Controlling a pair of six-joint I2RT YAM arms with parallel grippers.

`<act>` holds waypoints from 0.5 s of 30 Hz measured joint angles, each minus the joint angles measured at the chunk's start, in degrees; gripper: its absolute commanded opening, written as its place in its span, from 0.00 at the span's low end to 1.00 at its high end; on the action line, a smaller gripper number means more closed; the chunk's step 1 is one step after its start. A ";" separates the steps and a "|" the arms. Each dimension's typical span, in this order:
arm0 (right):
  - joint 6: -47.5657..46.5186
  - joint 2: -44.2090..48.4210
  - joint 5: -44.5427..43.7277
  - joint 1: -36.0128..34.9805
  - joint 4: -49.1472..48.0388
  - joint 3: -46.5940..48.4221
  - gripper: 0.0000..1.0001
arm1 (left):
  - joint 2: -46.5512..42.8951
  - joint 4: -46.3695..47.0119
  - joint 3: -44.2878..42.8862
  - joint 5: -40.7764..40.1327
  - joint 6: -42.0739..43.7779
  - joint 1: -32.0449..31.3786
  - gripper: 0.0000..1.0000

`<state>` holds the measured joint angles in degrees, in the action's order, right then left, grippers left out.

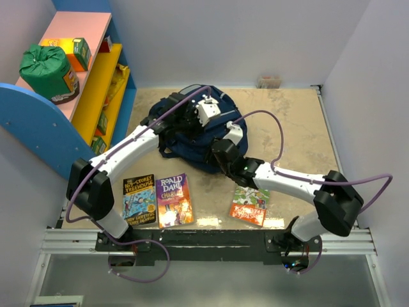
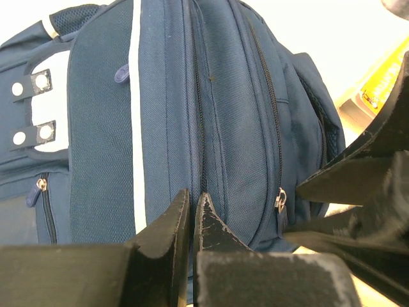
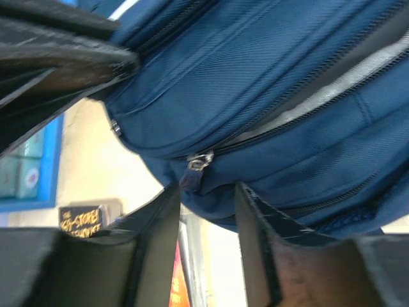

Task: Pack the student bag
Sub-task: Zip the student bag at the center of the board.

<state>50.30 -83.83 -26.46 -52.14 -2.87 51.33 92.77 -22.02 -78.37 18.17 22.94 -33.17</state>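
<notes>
While walled in pale white, showed beige speckled tabletop, student bag at its middle, left gripper pinched closed against bag seam, right gripper parted at zipper pull, three books along near edge, colourful shelf at left.

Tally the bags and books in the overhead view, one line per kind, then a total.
Backpack: 1
Green drawstring sack: 1
Books: 3 (Treehouse book, Roald Dahl book, red book)
Total: 5
</notes>
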 measured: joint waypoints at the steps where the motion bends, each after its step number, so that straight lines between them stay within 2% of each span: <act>1: 0.33 -0.26 -0.63 -0.02 0.79 0.42 0.38 | 0.00 -0.07 -0.02 -0.09 -0.09 -0.02 0.00; 9: 3.85 -2.05 -6.99 -0.81 11.13 6.14 0.32 | 0.00 0.00 -0.04 -0.83 -1.62 -1.11 0.00; 15: 4.83 -0.39 -10.23 -1.77 15.34 7.23 0.40 | 0.09 -0.02 -0.39 -0.63 -3.10 -2.29 0.00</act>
<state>55.13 -84.23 -36.69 -53.91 12.47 58.57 92.86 -22.04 -78.76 17.54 19.84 -35.46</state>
